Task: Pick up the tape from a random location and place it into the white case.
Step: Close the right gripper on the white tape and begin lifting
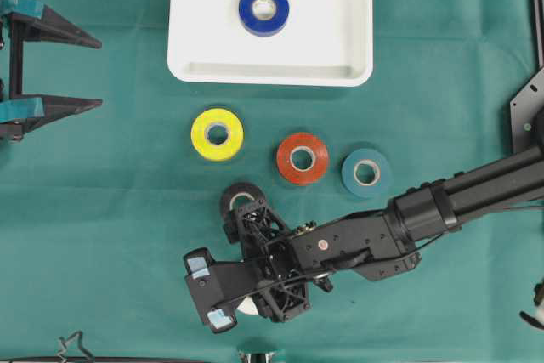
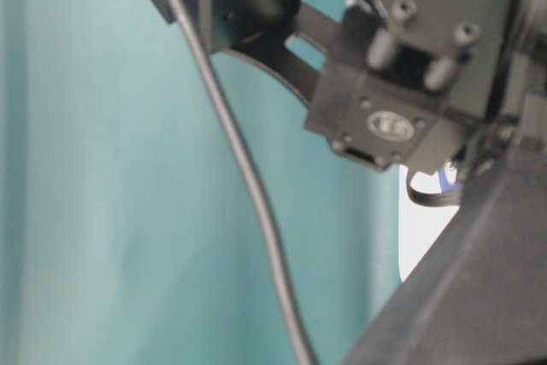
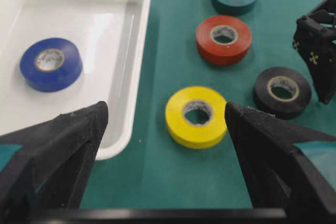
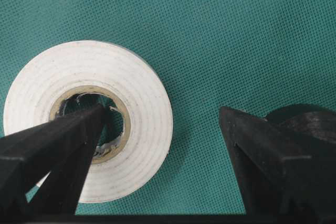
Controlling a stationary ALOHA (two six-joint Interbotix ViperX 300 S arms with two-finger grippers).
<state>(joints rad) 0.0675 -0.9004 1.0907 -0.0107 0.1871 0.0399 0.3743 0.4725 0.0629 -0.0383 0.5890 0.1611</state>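
The right claw [image 4: 163,145] stands open over the white tape [image 4: 88,121] near the surface's front edge (one finger in its core); lower, then close on the wall.

The left claw [image 3: 165,129] waits open.

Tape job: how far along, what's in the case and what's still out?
Done: one blue roll lies in the white case. In hand: nothing held yet; the right tool is open over a white roll, one finger above its core, the other outside the roll. Left: yellow roll, red roll, teal roll and black roll sit on the cloth. The left tool is open and idle.
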